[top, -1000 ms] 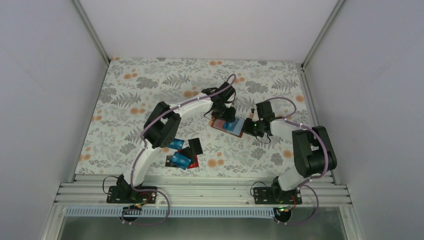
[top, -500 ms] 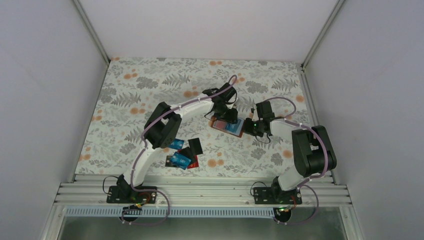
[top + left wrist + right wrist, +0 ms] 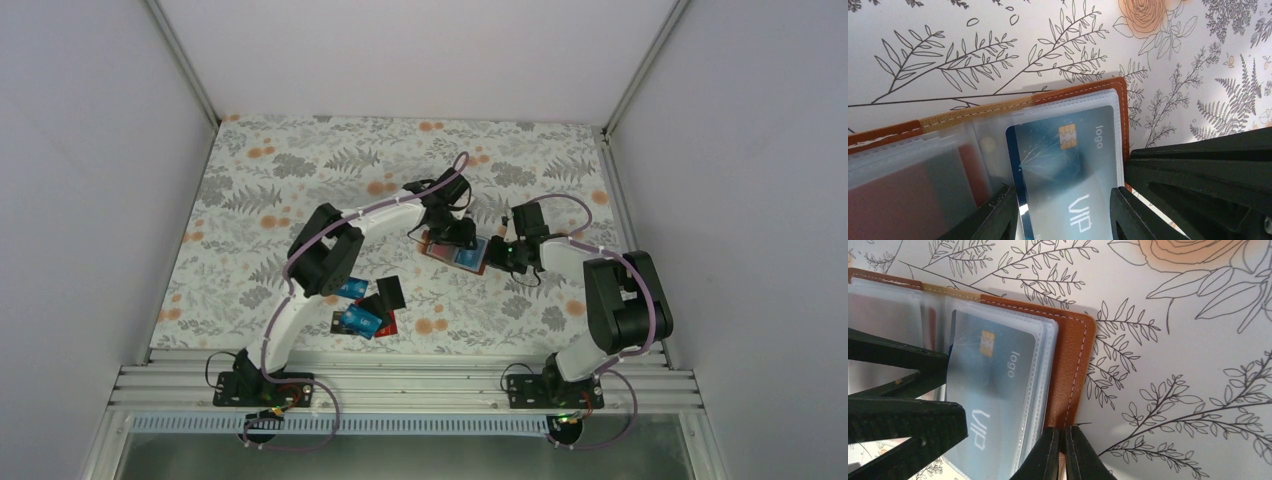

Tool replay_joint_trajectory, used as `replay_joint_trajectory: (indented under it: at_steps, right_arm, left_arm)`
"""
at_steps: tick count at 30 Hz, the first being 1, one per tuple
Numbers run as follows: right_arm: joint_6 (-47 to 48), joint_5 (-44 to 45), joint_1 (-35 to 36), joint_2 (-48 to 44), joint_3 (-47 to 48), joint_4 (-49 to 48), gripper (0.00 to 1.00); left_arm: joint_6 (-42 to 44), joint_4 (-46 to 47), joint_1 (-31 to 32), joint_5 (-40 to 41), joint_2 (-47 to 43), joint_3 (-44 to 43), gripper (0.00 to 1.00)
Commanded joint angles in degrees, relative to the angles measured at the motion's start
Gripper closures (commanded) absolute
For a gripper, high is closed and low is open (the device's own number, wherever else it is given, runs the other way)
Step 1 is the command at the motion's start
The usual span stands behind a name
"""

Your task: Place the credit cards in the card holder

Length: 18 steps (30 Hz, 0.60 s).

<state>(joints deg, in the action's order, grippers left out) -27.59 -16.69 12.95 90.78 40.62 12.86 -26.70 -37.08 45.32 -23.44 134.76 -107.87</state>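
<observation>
From above, the card holder (image 3: 445, 254) lies open mid-tabletop (image 3: 300, 170), between both arms.

Left wrist: my left end effector (image 3: 1063, 220) straddles the long edges of the blue VIP card (image 3: 1063, 165), which is partly inside a clear sleeve (image 3: 993, 147). It's stiff, slick plastic, so I'd take an edge hold.

Right wrist: my right end effector (image 3: 1063, 452) is pinched together on the holder's floppy leather cover (image 3: 1070, 370).

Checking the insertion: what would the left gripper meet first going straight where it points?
Probably the clear sleeve of the card holder, directly ahead of the left gripper, whose jaws straddle the blue VIP card; depth unclear.
</observation>
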Motion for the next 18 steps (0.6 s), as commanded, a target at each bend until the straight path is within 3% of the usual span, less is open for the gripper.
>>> replay_joint_trajectory:
  at_steps: [1,10,18]
  right_arm:
    - [0.6,1.6,0.8,1.1,-0.8,2.2,0.92]
    - [1.0,1.3,0.8,1.2,-0.9,2.2,0.92]
    - [1.3,1.8,0.8,0.5,-0.2,3.2,0.92]
  left_arm:
    - [-1.4,2.1,1.1,-1.5,-2.3,1.5,0.52]
    - [4.2,-1.3,0.1,13.1,-12.2,4.2,0.30]
    - [12.1,-3.6,-1.5,26.9,-16.0,11.1,0.31]
